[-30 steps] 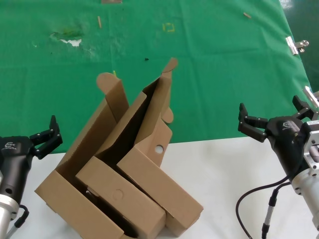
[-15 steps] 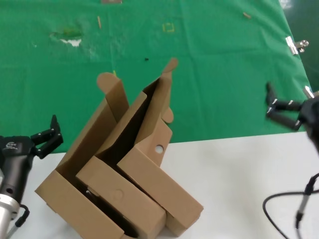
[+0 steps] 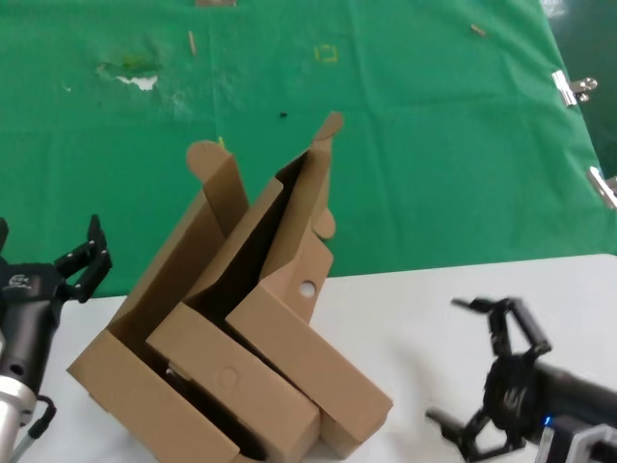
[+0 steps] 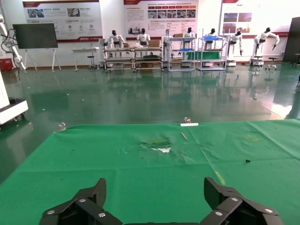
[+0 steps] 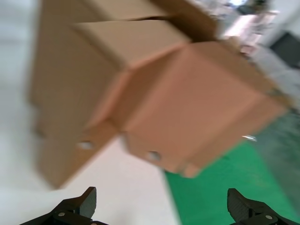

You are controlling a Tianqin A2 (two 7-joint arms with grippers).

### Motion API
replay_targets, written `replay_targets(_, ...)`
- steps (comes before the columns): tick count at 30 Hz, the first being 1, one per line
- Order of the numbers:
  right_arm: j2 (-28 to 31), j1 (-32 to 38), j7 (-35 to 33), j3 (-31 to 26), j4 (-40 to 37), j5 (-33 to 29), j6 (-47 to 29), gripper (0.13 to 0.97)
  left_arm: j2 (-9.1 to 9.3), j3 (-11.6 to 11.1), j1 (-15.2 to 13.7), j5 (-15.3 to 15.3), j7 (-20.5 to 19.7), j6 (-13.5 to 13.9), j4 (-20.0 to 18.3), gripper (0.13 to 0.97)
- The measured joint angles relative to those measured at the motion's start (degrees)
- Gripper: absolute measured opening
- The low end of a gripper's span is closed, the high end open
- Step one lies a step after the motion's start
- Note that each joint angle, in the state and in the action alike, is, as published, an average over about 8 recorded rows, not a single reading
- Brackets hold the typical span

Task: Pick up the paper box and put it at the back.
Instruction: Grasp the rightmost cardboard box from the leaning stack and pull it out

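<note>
The paper box (image 3: 308,352), brown with a small punched hole, lies tilted among two other brown boxes on the white table, its lid raised over the edge of the green cloth (image 3: 415,145). My right gripper (image 3: 443,362) is open and empty, low at the front right, to the right of the box and apart from it. In the right wrist view the box (image 5: 201,103) fills the space ahead of the open gripper (image 5: 161,206). My left gripper (image 3: 46,253) is open and empty at the left of the boxes. In the left wrist view it (image 4: 154,187) faces the cloth (image 4: 140,173); the box is out of view.
A bigger carton with tall flaps (image 3: 145,386) and a brown box with a faint circle (image 3: 231,381) press against the paper box. The cloth has a white torn patch (image 3: 143,82) and small scraps. Metal clips (image 3: 574,89) sit on the cloth's right edge. Bare white tabletop (image 3: 434,299) lies right of the boxes.
My right gripper swung from the right edge by the cloth down to the front right of the table and now faces the boxes. My left gripper began to close. The boxes have not moved.
</note>
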Motion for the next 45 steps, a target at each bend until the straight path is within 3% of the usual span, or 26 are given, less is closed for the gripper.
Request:
replay_targets(12,1.91,8.49,-4.20,-11.20,-8.63,1.05,-8.28,0.956,0.00,0.00,0.00,0.00,0.00,0.00,0.00,0.574)
replay_targets(20,1.46,12.84,-5.08,-16.38,-10.80,1.70,-11.67,0.916,0.00,0.00,0.00,0.00,-0.01,0.00,0.00,0.367)
replay_targets(24,1.27,14.17,-5.38,-18.02,-11.63,2.04,-12.64,0.869,0.00,0.00,0.00,0.00,-0.01,0.00,0.00,0.367)
replay_targets(30,1.37,14.51,-5.94,-19.17,-11.66,3.07,-13.59,0.846,0.00,0.00,0.00,0.01,-0.01,0.00,0.00,0.262)
replay_targets(39,1.83,13.04,-6.14,-19.25,-10.69,3.51,-12.13,0.687,0.00,0.00,0.00,0.01,-0.01,0.00,0.00,0.171)
replay_targets(45,1.37,11.43,-7.18,-17.95,-10.57,5.19,-11.45,0.525,0.00,0.00,0.00,0.01,-0.01,0.00,0.00,0.148)
